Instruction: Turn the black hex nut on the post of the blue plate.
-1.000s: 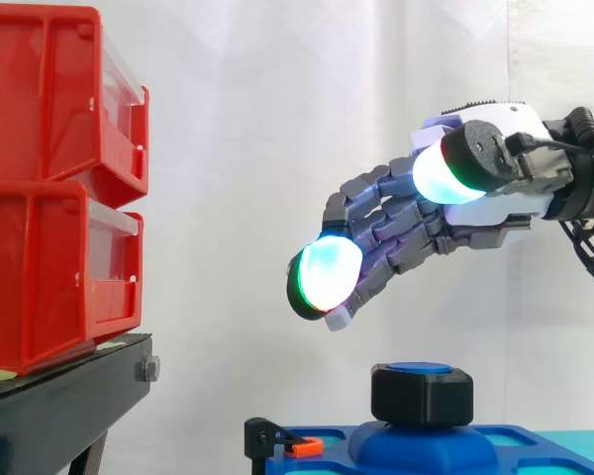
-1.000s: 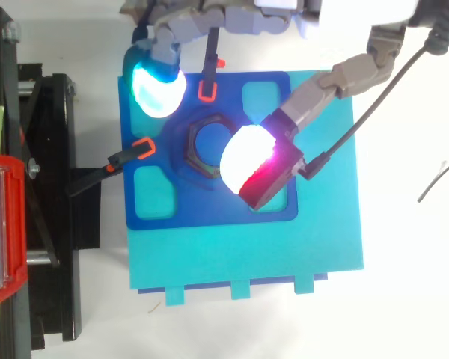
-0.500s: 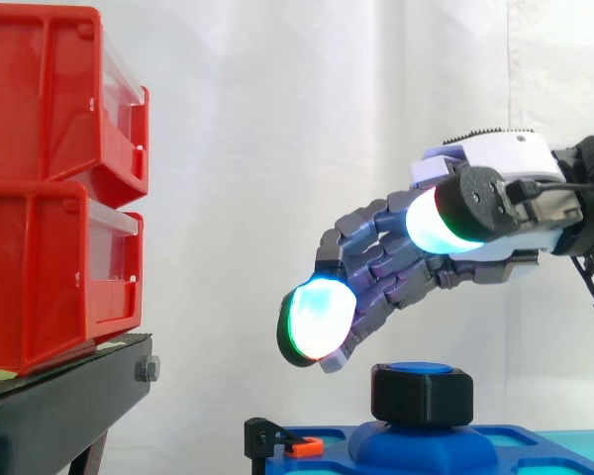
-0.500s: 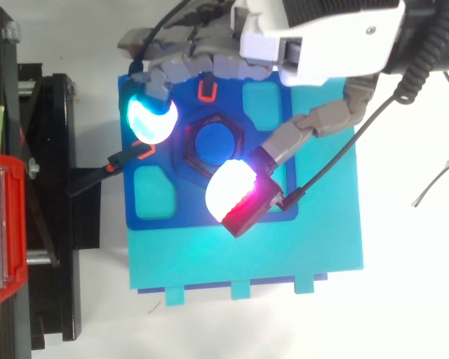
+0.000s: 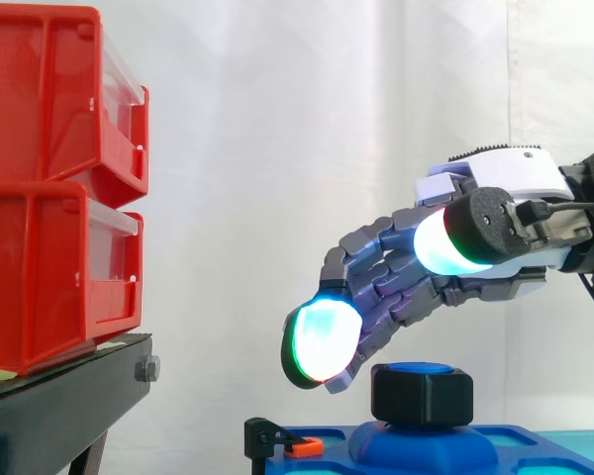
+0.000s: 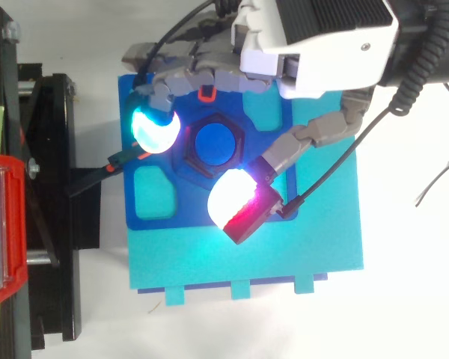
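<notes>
The black hex nut (image 5: 422, 394) sits on the blue post (image 6: 214, 144) at the middle of the blue plate (image 6: 154, 195). My hand (image 5: 495, 223) hovers just above it, reaching in from the right. Its fingers (image 5: 381, 272) are loosely curved and spread, and hold nothing. One glowing fingertip (image 6: 154, 129) hangs left of the nut, the thumb's tip (image 6: 235, 203) lies in front of it. In the top view the nut (image 6: 212, 146) shows between them, untouched.
Red bins (image 5: 59, 178) are stacked on a black stand (image 5: 64, 396) at the left. A teal base (image 6: 322, 224) lies under the blue plate. Small orange clips (image 6: 205, 93) with black arms (image 6: 90, 179) sit at the plate's left and far edges.
The hand has come down and moved toward the front, so its fingertips now bracket the nut instead of covering it. The nut has not moved.
</notes>
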You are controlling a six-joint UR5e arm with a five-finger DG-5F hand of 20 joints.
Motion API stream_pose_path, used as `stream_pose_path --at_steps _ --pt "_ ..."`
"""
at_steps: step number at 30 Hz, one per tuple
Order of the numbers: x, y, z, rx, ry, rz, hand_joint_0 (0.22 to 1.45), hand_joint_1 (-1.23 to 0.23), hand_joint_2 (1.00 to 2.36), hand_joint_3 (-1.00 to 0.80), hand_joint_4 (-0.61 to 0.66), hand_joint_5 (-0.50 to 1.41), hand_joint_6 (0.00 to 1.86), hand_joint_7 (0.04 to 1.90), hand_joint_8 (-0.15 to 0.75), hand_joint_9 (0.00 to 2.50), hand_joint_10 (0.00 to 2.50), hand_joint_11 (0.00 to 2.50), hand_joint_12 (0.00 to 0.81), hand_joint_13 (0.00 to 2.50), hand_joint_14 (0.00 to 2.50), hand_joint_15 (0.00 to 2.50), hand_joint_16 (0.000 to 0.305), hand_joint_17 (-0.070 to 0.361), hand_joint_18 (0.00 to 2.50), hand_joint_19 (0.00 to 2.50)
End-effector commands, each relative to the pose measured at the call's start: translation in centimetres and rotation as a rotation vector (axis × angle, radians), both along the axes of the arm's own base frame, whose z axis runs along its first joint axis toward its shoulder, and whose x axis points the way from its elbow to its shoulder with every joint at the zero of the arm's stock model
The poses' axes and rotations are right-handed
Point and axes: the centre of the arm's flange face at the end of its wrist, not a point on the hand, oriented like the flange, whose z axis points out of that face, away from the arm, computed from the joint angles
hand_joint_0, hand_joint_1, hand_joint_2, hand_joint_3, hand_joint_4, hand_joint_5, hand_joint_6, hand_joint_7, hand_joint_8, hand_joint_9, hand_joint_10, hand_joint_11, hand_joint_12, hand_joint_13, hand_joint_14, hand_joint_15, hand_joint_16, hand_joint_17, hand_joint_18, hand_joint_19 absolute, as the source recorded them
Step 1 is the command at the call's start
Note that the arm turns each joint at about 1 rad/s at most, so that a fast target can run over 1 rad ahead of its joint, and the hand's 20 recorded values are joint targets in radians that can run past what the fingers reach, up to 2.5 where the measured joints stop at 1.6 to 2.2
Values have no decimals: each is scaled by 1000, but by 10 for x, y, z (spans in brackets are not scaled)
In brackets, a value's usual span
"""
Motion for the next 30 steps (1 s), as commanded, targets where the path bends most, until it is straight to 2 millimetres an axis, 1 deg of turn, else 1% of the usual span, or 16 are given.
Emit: stream_pose_path --at_steps 1,15,30 --pt "-1 0 -1 0 6 2 465 -462 1000 -500 413 -253 503 807 449 304 3 40 570 461 4 472 67 150 378 346" --pt "-5 -2 -4 2 43 2 468 -464 1000 -500 421 -255 503 803 454 311 2 42 569 466 4 479 67 151 385 357" --pt "-8 -9 -5 3 54 -2 471 -466 1000 -500 420 -254 503 801 454 313 0 52 574 474 5 481 67 151 395 358"
